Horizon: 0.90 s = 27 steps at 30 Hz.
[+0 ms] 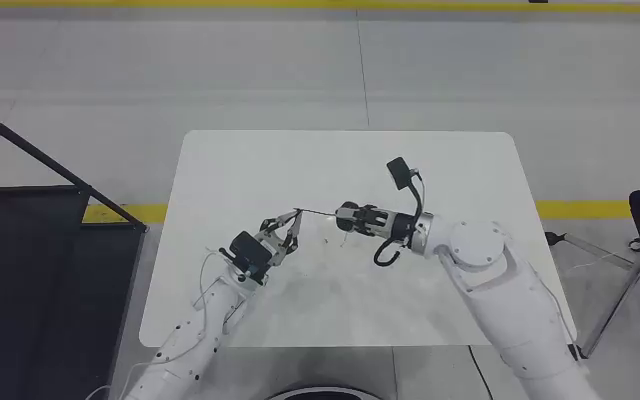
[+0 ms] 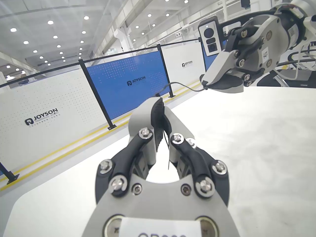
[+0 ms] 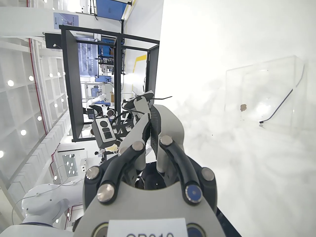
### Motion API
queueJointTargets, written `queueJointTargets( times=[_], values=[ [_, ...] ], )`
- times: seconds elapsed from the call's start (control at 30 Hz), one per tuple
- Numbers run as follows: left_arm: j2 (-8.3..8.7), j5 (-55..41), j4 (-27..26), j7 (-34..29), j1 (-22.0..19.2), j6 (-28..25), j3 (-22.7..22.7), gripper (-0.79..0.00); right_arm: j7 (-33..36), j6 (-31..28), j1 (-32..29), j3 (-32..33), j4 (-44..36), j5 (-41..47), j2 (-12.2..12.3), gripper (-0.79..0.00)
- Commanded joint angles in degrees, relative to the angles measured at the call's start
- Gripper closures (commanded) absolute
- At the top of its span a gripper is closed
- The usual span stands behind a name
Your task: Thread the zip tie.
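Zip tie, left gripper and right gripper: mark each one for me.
zip tie [image 1: 318,211], top view, middle of the strand between the grippers.
left gripper [image 2: 159,102], left wrist view, between its shut fingertips.
right gripper [image 3: 151,114], right wrist view, between its shut fingertips.

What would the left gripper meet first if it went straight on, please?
Likely only the zip tie it holds; the left gripper aims just past the right gripper, over the table, though depth is unclear.
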Motion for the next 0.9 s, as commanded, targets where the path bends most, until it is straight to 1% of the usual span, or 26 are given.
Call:
queueJointTargets(
  times=[0.0,0.43,0.47,0.5,0.53,0.87],
  values=[
    [0.01,0.4,0.08,0.14,0.01,-0.19,0.03,0.0,-0.11,0.17,0.16,-0.18,0.06,-0.13,-0.05,0.0],
    [-0.09,1.47,0.54,0.77,-0.12,-0.57,0.04,0.0,-0.25,0.28,0.29,-0.2,0.24,0.23,-0.19,0.0],
    [-0.11,1.32,0.49,0.73,-0.12,-0.56,-0.01,0.0,-0.22,0.25,0.33,-0.17,0.29,0.3,-0.2,-0.012],
    [-0.14,1.09,0.46,0.74,-0.09,-0.46,-0.09,0.0,-0.24,0.22,0.34,-0.14,0.34,0.42,-0.21,-0.151],
    [-0.15,1.0,0.44,0.73,-0.08,-0.46,-0.13,0.0,-0.21,0.18,0.35,-0.15,0.35,0.46,-0.22,-0.179],
    [-0.3,0.68,0.4,0.34,-0.1,-0.39,-0.36,0.0,0.05,-0.4,0.31,0.07,0.56,1.2,-0.29,-0.219]
  ],
)
